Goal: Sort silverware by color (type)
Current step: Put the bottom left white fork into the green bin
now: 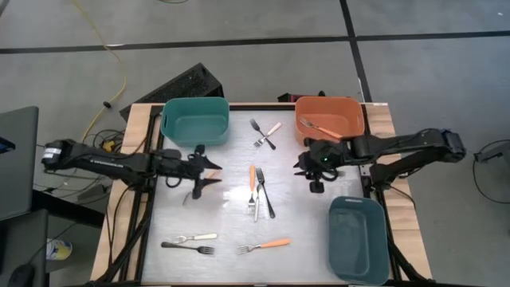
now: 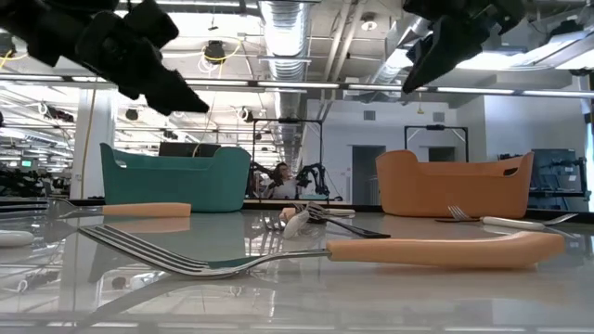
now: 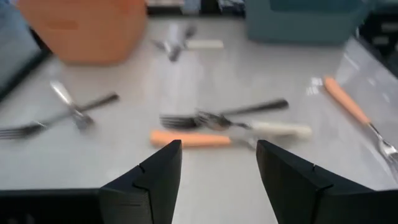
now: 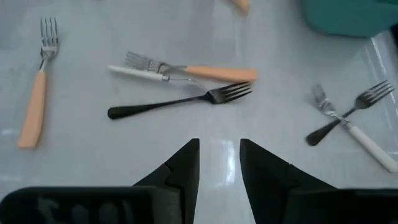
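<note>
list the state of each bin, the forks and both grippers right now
orange bin: upright, one orange fork inside
teal bin: upright, looks empty
blue bin: upright, looks empty
table forks: lying flat, unsorted, some crossed
left gripper: open, empty, above the table
right gripper: open, empty, above the table

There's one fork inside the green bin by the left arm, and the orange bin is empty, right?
No, it is the other way round. The high view shows the fork lying in the orange bin near the right arm, while the green bin by the left arm holds nothing.
</note>
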Controlling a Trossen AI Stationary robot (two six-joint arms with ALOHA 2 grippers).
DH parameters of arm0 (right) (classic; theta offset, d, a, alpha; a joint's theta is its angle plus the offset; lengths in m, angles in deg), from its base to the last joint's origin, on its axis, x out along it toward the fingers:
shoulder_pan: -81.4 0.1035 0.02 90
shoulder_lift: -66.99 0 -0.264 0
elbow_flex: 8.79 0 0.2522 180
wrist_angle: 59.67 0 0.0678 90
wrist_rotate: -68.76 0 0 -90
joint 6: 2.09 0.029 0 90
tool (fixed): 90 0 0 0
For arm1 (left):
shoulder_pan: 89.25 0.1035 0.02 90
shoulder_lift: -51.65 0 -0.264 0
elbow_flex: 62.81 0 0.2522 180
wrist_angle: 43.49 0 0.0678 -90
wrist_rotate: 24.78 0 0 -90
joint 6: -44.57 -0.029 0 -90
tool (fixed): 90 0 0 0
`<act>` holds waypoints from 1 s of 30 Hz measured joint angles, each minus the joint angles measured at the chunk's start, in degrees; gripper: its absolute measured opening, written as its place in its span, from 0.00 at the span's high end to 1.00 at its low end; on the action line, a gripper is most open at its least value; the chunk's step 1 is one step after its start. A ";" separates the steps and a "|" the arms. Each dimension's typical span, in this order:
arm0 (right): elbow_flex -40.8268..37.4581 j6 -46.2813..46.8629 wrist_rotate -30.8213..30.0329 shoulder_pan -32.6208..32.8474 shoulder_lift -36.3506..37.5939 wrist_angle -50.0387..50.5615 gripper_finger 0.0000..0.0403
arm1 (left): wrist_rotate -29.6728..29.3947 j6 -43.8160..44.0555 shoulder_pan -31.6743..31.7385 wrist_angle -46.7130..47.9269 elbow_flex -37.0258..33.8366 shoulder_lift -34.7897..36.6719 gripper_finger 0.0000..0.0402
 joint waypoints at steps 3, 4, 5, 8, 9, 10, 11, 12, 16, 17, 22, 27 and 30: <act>0.00 -0.67 -0.02 0.53 -0.96 0.02 0.66 | 1.24 2.06 -2.20 9.12 5.49 -4.48 0.52; 0.00 -1.52 -0.02 0.67 -0.95 0.13 0.66 | 2.15 2.80 -2.92 13.07 7.80 -5.69 0.52; 0.00 -2.64 -0.02 0.66 -0.90 -0.19 0.66 | 3.31 3.79 -3.62 17.30 10.29 -6.83 0.52; 0.00 -6.45 -0.02 0.62 -0.86 -1.26 0.66 | 6.36 8.67 -6.37 27.99 16.64 -10.22 0.52; 0.00 -7.57 -0.04 0.50 -0.58 -1.92 0.66 | 7.08 10.78 -7.50 30.74 18.30 -11.28 0.52; 0.00 -8.70 -0.04 0.36 -0.41 -2.77 0.66 | 7.67 13.22 -8.86 32.71 19.60 -12.39 0.52; 0.01 -9.97 -0.04 0.11 -0.39 -3.97 0.66 | 7.78 15.79 -10.37 34.07 20.66 -13.42 0.52; 0.07 -11.19 -0.06 0.04 -0.46 -5.28 0.66 | 7.76 18.64 -11.97 34.93 21.43 -14.26 0.52; 0.07 -16.16 -0.11 -0.85 -1.57 -10.00 0.66 | 7.62 29.68 -19.83 35.16 22.29 -17.53 0.52; 0.09 -17.23 -0.11 -1.14 -1.70 -10.61 0.66 | 7.21 32.38 -21.82 35.26 22.29 -18.37 0.52; 0.07 -19.96 -0.15 -2.28 -1.69 -12.07 0.66 | 3.51 44.48 -30.80 35.34 22.31 -23.00 0.52; 0.07 -19.69 -0.17 -2.94 -1.69 -11.99 0.66 | 2.31 53.02 -35.98 35.22 22.29 -27.08 0.52; 0.07 -19.69 -0.17 -2.92 -1.69 -11.85 0.66 | 1.77 55.40 -37.38 35.33 22.30 -28.86 0.52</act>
